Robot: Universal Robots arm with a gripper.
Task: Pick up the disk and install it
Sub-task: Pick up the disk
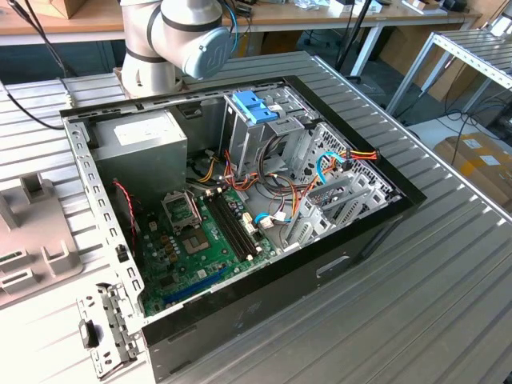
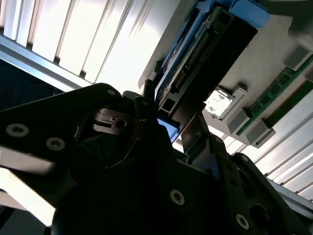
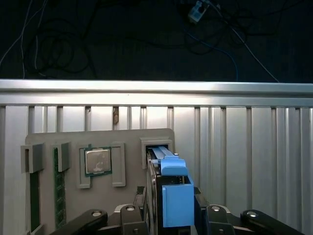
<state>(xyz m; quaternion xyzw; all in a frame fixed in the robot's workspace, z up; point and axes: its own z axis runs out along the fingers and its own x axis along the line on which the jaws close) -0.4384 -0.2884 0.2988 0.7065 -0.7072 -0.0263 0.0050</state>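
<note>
Disk [image 3: 168, 183] [image 2: 205, 54] at the grasp point, directly between the fingertips of the gripper [image 3: 169, 198] [image 2: 168, 117]. Stands on edge, blue plastic bracket on the side nearest the wrist, far end seated in the slot of the grey holder tray [image 3: 132, 139] [image 2: 274, 44] straight ahead of the tool. Tool state: part open around this part, one dark finger [image 3: 141, 195] beside the silver face and the other beside the bracket face, not yet closed on it in the first wrist view. Appears in the second wrist view as a dark slab rising from between the jaws, connector edge exposed. Just beside the disk's slot, on the same tray: processor chip [image 3: 98, 161] [image 2: 217, 102] in its own recess; farther out on that side, green memory stick [image 3: 59, 191] [image 2: 279, 90] in a narrow groove. Beneath the tray and beyond the fingertips: slatted metal table [image 3: 244, 147] [image 2: 73, 34].
</note>
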